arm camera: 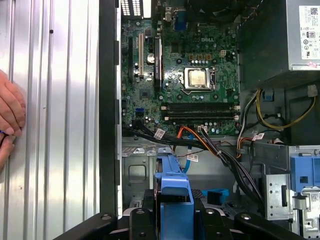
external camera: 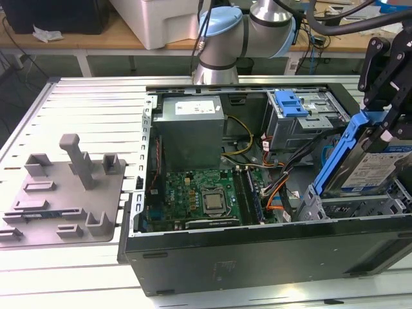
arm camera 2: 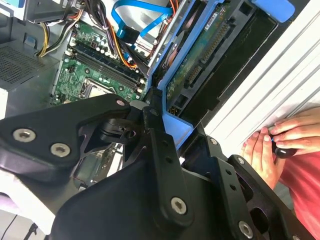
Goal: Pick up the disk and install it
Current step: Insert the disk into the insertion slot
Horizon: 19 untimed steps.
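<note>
Exterior view, right edge: my fingers (external camera: 398, 125) release the disk (external camera: 376, 168), tilted over the drive bay (external camera: 341, 207); I judge insertion is in hand, needing it squared first.

exterior view: high, oblique over open case (external camera: 257, 251) | both wrist views: close, inside | shared: motherboard (external camera: 193, 190)

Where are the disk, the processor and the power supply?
disk (external camera: 378, 171): exterior view, its label.
processor (arm camera: 198, 78): first wrist view, its metal top.
power supply (external camera: 190, 138): exterior view, its grey side.
</note>
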{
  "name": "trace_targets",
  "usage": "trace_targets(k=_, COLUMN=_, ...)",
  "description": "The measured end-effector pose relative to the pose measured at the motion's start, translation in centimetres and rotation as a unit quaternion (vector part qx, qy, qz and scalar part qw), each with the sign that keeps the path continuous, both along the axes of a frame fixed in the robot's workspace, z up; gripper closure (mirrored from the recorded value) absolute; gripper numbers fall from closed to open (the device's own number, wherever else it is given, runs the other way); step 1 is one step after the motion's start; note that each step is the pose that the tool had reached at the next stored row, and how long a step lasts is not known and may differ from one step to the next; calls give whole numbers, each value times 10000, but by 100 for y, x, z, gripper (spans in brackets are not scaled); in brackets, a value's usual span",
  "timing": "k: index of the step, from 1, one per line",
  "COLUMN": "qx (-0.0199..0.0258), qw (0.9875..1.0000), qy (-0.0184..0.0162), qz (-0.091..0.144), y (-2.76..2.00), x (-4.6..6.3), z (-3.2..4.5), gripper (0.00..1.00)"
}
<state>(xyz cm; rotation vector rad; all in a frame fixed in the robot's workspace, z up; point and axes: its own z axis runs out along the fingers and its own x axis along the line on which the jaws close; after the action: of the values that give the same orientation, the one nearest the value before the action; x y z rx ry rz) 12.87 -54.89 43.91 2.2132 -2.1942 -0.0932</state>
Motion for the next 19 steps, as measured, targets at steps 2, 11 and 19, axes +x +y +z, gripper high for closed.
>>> trace_targets(k=2, qx=-1, qw=10000, qy=1, qz=-1, y=-1, x=0, z=-15, gripper=63)
trace_targets(k=11, qx=1, qw=10000, qy=3, qz=0, y=-2, x=2, z=-52, gripper=63)
trace_targets(k=19, qx=1, qw=10000, qy=36, qz=0, y=-2, x=3, z=-47, gripper=63)
